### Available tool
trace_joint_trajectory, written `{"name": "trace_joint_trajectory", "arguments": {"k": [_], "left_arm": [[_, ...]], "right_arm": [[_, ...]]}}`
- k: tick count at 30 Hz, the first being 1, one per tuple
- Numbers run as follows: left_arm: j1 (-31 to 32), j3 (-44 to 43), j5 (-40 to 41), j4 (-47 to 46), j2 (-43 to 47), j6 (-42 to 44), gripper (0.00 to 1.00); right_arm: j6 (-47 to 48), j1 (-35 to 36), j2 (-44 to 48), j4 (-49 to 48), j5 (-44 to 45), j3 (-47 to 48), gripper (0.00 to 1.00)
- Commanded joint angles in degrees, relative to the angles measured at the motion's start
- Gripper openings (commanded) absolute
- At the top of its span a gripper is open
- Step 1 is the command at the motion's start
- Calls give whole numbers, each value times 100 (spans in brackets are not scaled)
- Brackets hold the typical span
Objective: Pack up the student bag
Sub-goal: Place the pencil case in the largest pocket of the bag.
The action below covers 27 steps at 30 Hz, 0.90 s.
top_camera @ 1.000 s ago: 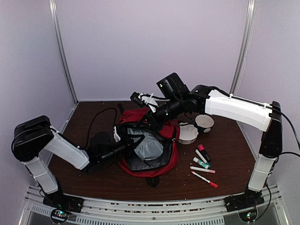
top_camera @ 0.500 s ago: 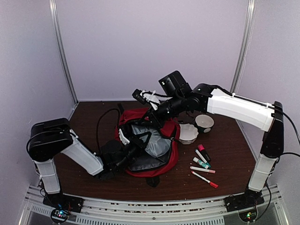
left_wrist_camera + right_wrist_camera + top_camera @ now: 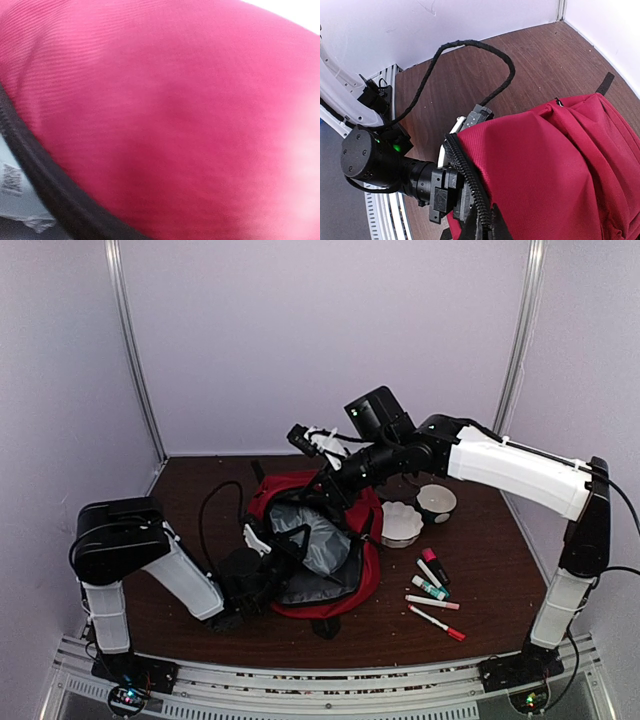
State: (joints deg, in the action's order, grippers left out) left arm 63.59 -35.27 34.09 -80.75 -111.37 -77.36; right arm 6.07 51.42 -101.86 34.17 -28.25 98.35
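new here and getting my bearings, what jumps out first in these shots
A red backpack sits mid-table, mouth held open on grey lining: left pincer at its left rim, right pincer at its far rim. Markers lie loose to its right.

White-shelled arms (image 3: 512, 468) with black joints, black cable (image 3: 475, 46), green LED (image 3: 396, 147)

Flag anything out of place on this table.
Nothing spilled or broken. The red bag lies slumped with its mouth gaping, grey lining showing, while several pens lie loose on the table to its right.
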Motion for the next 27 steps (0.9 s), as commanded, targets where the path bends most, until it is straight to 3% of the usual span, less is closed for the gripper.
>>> {"name": "trace_joint_trajectory", "arguments": {"k": [1, 7, 11, 13, 17, 20, 24, 27], "left_arm": [[-46, -295, 289, -725, -329, -89, 1], [-43, -364, 77, -698, -675, -782, 22], [-49, -267, -70, -619, -637, -1076, 38], [-43, -206, -218, -493, -560, -1189, 43], [4, 1, -420, 135, -261, -1499, 49], [134, 215, -379, 855, 198, -1720, 59], [283, 254, -311, 1887, 835, -1637, 60], [294, 21, -490, 3002, 1259, -1575, 61]], "right_arm": [[77, -84, 224, 158, 48, -23, 0], [246, -98, 175, 424, -91, 27, 3], [319, -118, 266, 460, -119, 14, 20], [354, -143, 350, 491, -62, 20, 33], [464, -243, 583, 578, -25, 6, 46], [540, -333, 802, 685, -19, -68, 51], [747, -429, 1118, 800, -131, -284, 51], [1191, -429, 1413, 879, -334, -622, 47]]}}
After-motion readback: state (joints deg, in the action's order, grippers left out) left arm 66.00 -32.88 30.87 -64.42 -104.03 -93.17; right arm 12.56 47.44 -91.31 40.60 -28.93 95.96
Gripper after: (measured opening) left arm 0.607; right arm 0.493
